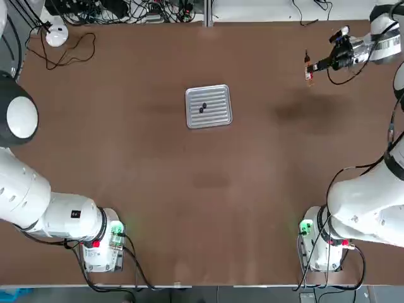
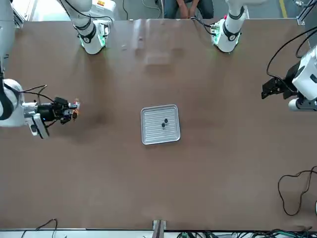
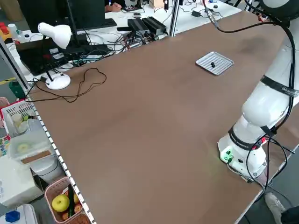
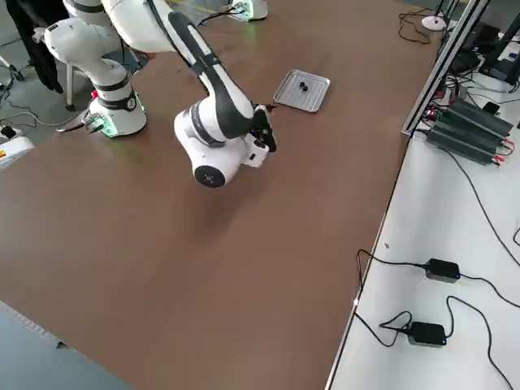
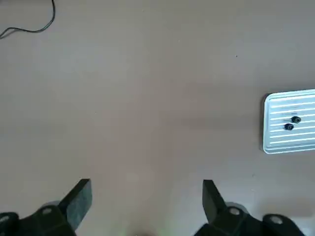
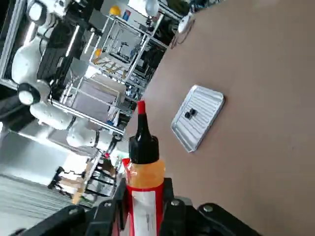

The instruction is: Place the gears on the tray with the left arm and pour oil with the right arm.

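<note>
Two jaws: my right jaws (image 1: 314,65) and my left jaws (image 5: 146,201), one busy and one idle.
Right jaws, state: clamped tight on the oil (image 6: 143,183), gripping its orange body with the dark tip and red nozzle sticking out past my fingers (image 6: 110,209).
Right jaws, place: held above the worktop (image 1: 126,164), near 2 o'clock in the overhead view, well apart from the tray (image 1: 209,106).
The oil, pose: lying roughly level in my grip, seen overhead as a slim reddish piece (image 1: 308,68) at the end of my right wrist.
Left jaws, state: spread wide, nothing between the fingers (image 5: 78,200), only bare worktop under them.
Left jaws, place: up over the 9 o'clock side of the worktop in the overhead view, far from the tray.
The tray, place: flat on the worktop a little toward 12 o'clock of the middle, ribs showing, square with rounded corners.
The gears, place: both of the gears (image 1: 202,108) sit on the tray near its middle, just beside one another, each small against the tray.
Outer worktop: a white lamp (image 1: 56,35) with its looping black cable (image 1: 66,53) at about 10 o'clock.
Arm bases: both at the 6 o'clock edge, each with a green light.
</note>
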